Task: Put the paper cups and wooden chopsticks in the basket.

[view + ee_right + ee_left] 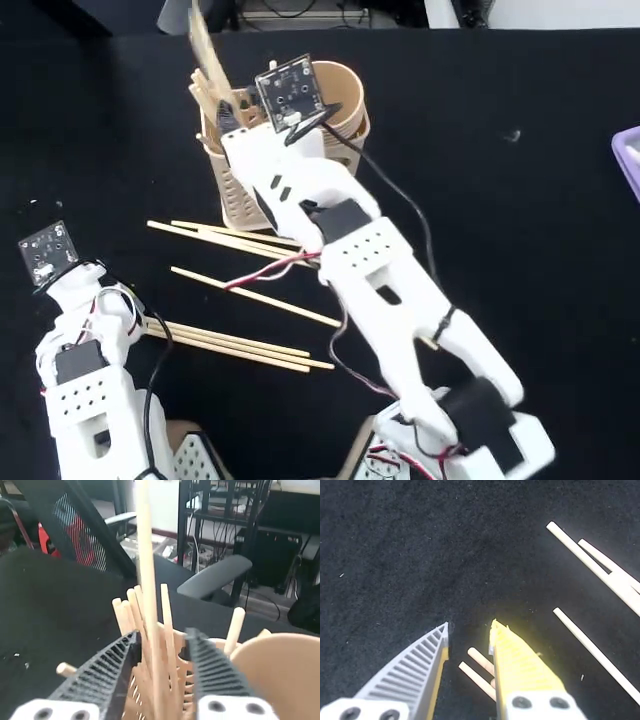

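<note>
Both apart | left fingers [520, 665] over chopsticks [477, 679] | right fingers [215, 670] straddle upright chopstick [146, 580] | basket [238, 205] half-hidden

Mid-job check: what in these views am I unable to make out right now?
- High view: the inside of the basket, covered by the right arm.
- High view: how many paper cups are stacked; the camera board hides part of them, and the right wrist view cuts them off at its edge.
- High view: the ends of the loose chopsticks that run beneath that arm.
- High view: the purple object, cut off by the edge.
</note>
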Action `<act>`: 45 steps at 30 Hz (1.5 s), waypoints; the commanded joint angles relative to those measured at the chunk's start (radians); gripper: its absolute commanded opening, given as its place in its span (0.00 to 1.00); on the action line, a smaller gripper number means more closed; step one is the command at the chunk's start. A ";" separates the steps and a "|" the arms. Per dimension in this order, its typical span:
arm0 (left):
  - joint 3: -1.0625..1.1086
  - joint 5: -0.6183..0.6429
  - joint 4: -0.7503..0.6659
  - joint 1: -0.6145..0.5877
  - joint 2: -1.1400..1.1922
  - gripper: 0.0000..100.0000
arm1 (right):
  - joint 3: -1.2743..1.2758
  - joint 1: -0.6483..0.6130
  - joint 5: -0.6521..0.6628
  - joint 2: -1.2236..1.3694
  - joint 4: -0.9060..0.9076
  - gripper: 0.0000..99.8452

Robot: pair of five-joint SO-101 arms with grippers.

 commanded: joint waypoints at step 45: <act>-0.007 0.008 -0.017 0.007 -0.009 0.15 | 0.568 -0.170 0.542 -0.105 0.810 0.01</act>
